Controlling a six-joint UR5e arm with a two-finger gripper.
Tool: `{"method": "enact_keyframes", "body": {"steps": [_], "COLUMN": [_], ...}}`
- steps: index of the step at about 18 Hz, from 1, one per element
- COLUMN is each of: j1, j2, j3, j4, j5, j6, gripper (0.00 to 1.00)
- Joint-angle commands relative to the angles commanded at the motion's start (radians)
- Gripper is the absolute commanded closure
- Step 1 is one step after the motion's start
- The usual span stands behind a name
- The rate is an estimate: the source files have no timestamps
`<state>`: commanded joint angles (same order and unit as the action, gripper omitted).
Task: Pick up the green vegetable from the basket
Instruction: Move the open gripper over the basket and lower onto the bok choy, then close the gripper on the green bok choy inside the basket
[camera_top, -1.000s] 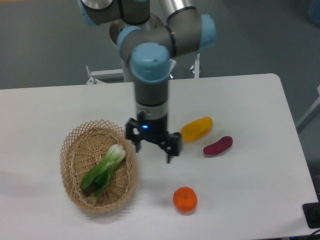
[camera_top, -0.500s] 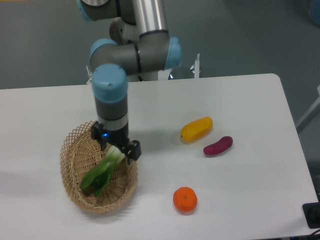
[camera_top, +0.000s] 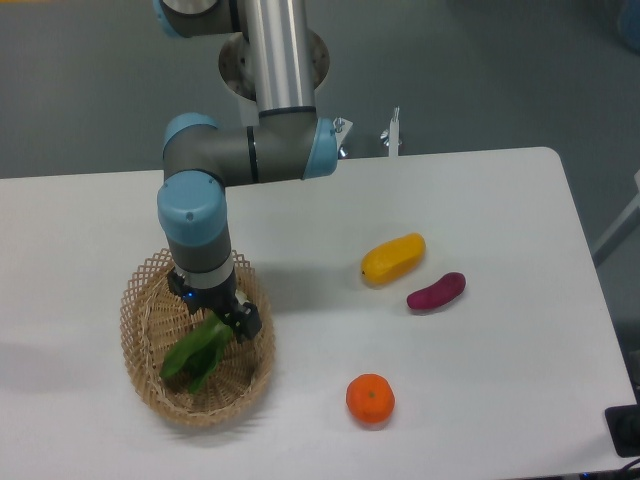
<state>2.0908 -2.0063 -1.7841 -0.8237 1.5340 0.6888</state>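
Observation:
The green vegetable lies inside the woven basket at the table's front left. Only its dark green leaves show, because the gripper covers its white stem end. My gripper hangs low into the basket, directly over that stem end. Its jaws stand apart, one on each side of the stem, and I see no closure on it. The arm reaches down from the back, its wrist above the basket's far rim.
A yellow oblong fruit and a purple oblong vegetable lie right of centre on the white table. An orange fruit sits near the front edge, right of the basket. The table's right edge runs beyond them.
The gripper has swung left from the table's middle to the basket and dropped lower over the vegetable's stem end, now hiding it. The vegetable has not moved.

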Motion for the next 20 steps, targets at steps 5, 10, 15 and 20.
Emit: {"method": "enact_keyframes", "body": {"steps": [5, 10, 15, 20], "j1": [-0.02, -0.02, -0.02, -0.02], "j2": [-0.031, -0.04, -0.034, -0.025], "j3": [0.002, 0.02, 0.022, 0.025], "j4": [0.057, 0.066, 0.066, 0.066], "j5": [0.002, 0.003, 0.003, 0.003], "j6": [-0.026, -0.015, -0.011, 0.002], "gripper": [0.0, 0.43, 0.59, 0.6]}}
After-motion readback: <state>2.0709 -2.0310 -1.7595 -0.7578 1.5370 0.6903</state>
